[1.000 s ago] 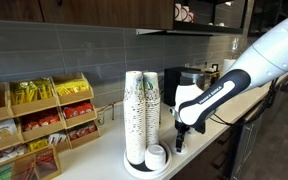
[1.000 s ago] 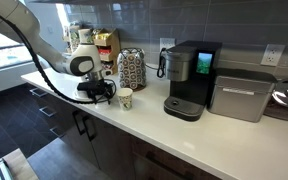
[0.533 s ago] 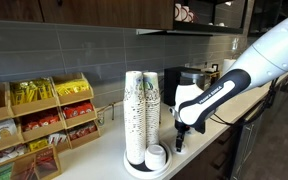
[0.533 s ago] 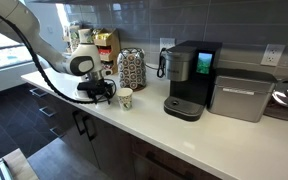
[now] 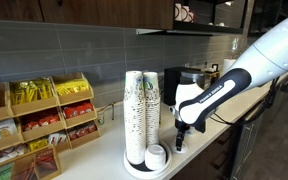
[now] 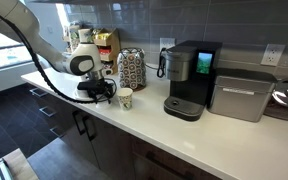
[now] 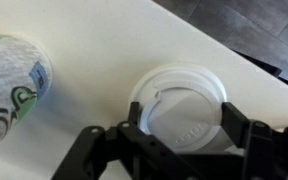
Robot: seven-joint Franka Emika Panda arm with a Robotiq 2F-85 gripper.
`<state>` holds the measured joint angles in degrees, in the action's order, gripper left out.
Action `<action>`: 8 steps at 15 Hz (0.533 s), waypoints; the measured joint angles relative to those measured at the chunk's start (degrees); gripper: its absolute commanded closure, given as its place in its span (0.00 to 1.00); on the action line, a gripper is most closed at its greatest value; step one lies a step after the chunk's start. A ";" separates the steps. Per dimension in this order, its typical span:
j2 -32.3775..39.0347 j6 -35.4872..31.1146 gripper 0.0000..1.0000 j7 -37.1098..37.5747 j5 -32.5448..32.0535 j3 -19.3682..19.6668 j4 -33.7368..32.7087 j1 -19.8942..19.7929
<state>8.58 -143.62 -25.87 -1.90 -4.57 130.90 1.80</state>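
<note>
White plastic cup lid (image 7: 179,105): round, no long axis, flat on tabletop (image 7: 94,50), top upward. Pincer (image 7: 181,130) wide, straddling it.

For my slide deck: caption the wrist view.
Gripper straddles a white cup lid on the counter, beside a patterned paper cup.

Black coffee machine (image 6: 189,80) beside grey appliance (image 6: 242,95); snack rack (image 5: 44,120) near cup stacks (image 5: 141,112).
</note>
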 measured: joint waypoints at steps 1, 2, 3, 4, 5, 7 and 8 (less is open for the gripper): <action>-0.05 0.00 0.20 0.00 0.00 0.01 0.00 -0.12; -0.08 0.00 0.20 0.00 0.00 0.01 0.00 -0.25; -0.12 0.00 0.20 0.00 0.00 0.04 -0.01 -0.32; -0.18 0.00 0.20 0.00 0.00 0.07 -0.01 -0.36; -0.27 0.00 0.21 0.00 0.00 0.09 -0.01 -0.42; -0.57 0.00 0.23 -0.01 0.00 0.11 -0.02 -0.52; -0.81 0.00 0.24 -0.01 0.00 0.14 -0.02 -0.53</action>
<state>7.76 -143.63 -25.87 -1.90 -4.44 130.89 1.27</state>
